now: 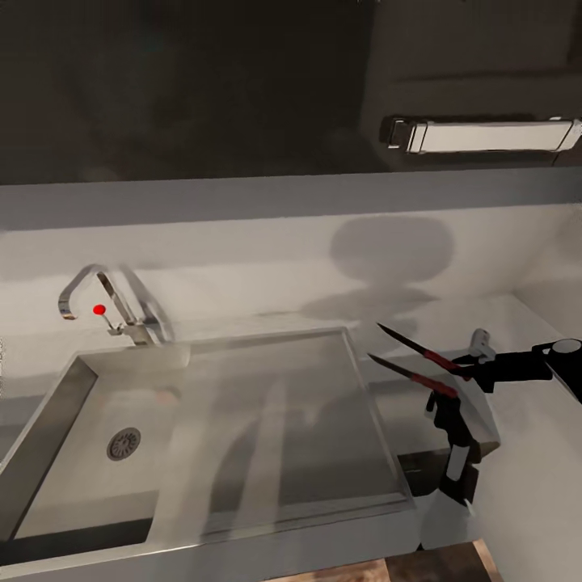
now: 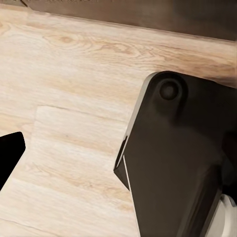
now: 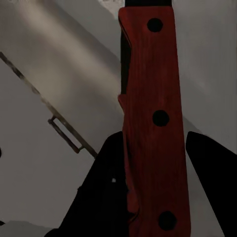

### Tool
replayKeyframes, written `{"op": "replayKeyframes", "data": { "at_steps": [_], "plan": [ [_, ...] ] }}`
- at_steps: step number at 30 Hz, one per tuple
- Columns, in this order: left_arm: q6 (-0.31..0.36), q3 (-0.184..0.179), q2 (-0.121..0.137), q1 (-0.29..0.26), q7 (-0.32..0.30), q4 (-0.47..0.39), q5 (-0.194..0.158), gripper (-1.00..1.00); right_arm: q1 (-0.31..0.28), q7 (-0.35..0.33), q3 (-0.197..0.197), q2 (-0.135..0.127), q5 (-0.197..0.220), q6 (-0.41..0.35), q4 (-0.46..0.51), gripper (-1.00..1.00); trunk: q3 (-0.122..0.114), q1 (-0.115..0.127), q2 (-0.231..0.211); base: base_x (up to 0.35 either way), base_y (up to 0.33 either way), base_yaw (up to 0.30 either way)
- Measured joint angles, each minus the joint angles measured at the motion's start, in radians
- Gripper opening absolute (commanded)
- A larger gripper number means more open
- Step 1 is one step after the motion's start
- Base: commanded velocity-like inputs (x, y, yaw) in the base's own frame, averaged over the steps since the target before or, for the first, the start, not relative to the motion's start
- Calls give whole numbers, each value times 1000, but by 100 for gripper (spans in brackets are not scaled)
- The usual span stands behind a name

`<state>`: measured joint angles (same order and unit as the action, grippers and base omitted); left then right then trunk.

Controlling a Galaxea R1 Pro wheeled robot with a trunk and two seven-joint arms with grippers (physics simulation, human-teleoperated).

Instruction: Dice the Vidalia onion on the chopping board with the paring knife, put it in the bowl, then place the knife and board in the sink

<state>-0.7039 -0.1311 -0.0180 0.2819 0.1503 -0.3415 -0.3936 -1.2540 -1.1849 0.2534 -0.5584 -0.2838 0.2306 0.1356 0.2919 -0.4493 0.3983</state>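
In the head view the sink (image 1: 121,420) lies at the left, its basin holding nothing I can make out but the round drain (image 1: 124,443), with the chrome tap (image 1: 113,303) at its far left corner. The right gripper (image 1: 473,372) hovers just past the drainboard's right edge, closed on the paring knife (image 1: 420,360); the picture is smeared there and doubles the blade, so its exact tilt is hard to read.

The left wrist view shows pale wooden floor (image 2: 69,98) and a dark robot part (image 2: 182,163); whether the left gripper is open or closed cannot be told.

In the right wrist view the red handle (image 3: 150,123) sits clamped between the dark fingers (image 3: 98,197).

Judging by the bare basin and the knife carried toward the sink, the dicing looks finished; releasing the knife into the sink and then fetching the chopping board remain.
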Motion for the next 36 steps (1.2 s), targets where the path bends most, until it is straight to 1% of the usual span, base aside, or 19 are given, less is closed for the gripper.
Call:
{"op": "replayKeyframes", "data": {
  "at_steps": [12,15,16,17,19,20,22,24,26,30,36],
  "plan": [
    [0,0,0,0,0,0,0,100,0,0,0,4,4,-4,7,-100,-19,0,0,0,0,61],
    [0,0,0,0,0,0,0,100,0,1,-2,5,28,-6,8,-100,-22,0,0,0,0,19],
    [0,0,0,0,-1,0,0,100,0,3,-1,5,43,-7,8,-100,-22,0,0,0,0,6],
    [0,0,0,0,0,1,0,100,0,9,-3,6,68,-7,9,-100,-22,0,0,0,0,4],
    [0,0,0,0,-1,1,0,100,0,36,1,6,102,-7,9,-100,-22,0,0,-20,0,2],
    [0,0,0,0,-1,1,0,100,0,50,2,6,110,-6,9,-100,-23,0,0,-45,0,1],
    [0,0,0,0,-1,2,0,100,0,119,3,7,132,-7,10,-100,-23,0,0,-62,0,1],
    [0,0,0,0,-1,2,0,100,0,192,4,8,144,-7,10,-100,-23,0,0,-72,0,0],
    [0,0,0,0,-1,2,0,100,0,235,5,9,150,-7,10,-100,-23,0,0,-86,3,0],
    [1,0,-1,0,-1,1,0,100,0,259,5,11,154,-6,10,-100,-23,0,0,-174,85,0],
    [1,0,-1,0,-1,1,0,100,0,265,6,18,155,-6,10,-100,-23,0,0,-245,185,0]
  ]
}}
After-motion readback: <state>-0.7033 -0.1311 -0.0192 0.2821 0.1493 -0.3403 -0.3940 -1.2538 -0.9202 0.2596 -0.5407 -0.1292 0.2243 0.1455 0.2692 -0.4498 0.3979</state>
